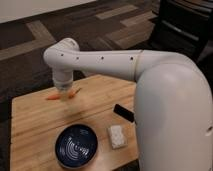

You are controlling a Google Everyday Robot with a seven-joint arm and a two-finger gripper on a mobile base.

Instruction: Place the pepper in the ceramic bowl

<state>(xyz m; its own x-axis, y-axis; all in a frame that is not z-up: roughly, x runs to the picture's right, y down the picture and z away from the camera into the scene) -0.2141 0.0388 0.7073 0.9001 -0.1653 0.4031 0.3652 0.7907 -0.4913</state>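
Jaws pinched shut across the pepper (53,97), mid-body, both ends poking out sideways.

Nearest: ceramic bowl (76,146), dark blue, by the front edge of the wooden table (30,125), nothing in it. Just right of it, a white block (116,136). Further back, a black rectangular device (124,112), partly behind my arm. Further again: my gripper (64,93) hangs over the table's back-left part, pepper above the wood, well apart from the bowl. Carpeted floor beyond.

Risks:
- Pepper is slim and tapered, so it could pivot or slip out during the carry and land on the wood.
- Release too high or off-centre and it could bounce off the shallow rim and roll out.
- Bowl sits close to the front edge, so a nudge on the way down could push it off.
- Arm sweep may clip the device.
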